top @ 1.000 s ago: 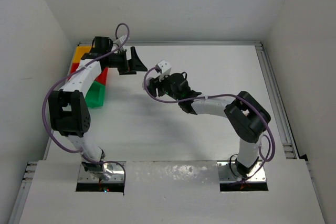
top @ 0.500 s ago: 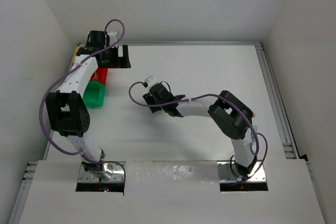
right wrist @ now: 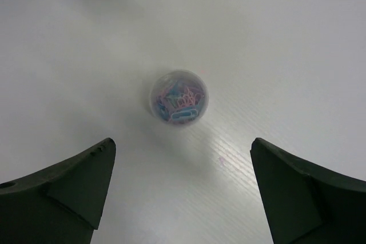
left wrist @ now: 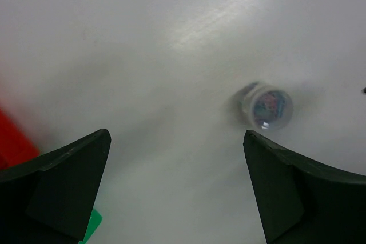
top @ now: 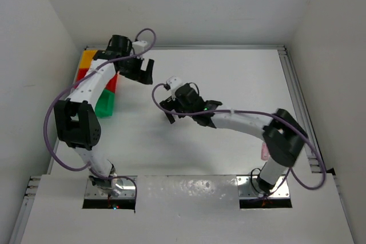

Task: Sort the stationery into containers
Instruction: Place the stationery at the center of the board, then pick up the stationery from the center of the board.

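The left arm [top: 91,84] bends past the red bin [left wrist: 14,144], the left gripper [left wrist: 176,141] spread empty above the table [top: 240,72]. The right arm [top: 240,121] stretches leftward, the right gripper [right wrist: 183,144] gaping, empty, over a clear tub of paper clips [right wrist: 178,96] on the table.

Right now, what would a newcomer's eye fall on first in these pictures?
A small clear round tub of coloured paper clips stands on the white table, centred ahead of the open right gripper. The open left gripper views it too, blurred and off to one side. In the top view, a yellow plastic bin, a red bin and a green bin line the table's left edge.
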Action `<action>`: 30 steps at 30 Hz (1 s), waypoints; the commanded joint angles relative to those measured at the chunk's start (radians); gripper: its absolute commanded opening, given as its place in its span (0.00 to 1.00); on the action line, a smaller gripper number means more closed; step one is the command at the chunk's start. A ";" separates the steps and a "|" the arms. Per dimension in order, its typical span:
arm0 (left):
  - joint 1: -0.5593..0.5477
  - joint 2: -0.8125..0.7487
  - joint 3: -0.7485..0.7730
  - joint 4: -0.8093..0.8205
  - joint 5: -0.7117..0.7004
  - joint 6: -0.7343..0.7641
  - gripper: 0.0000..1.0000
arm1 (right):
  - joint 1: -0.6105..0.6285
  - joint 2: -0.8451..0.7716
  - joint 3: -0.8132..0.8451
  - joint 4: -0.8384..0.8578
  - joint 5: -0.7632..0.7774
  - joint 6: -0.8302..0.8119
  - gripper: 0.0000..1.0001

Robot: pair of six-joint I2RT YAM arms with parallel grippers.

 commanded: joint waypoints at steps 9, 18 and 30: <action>-0.391 -0.037 -0.105 -0.038 -0.129 0.235 1.00 | -0.181 -0.585 -0.312 -0.294 0.072 0.014 0.99; -0.468 0.017 -0.217 0.151 -0.255 0.178 1.00 | -0.308 -0.800 -0.472 -0.323 0.107 0.115 0.99; -0.497 0.085 -0.295 0.280 -0.275 0.095 0.96 | -0.329 -0.846 -0.510 -0.337 0.110 0.144 0.99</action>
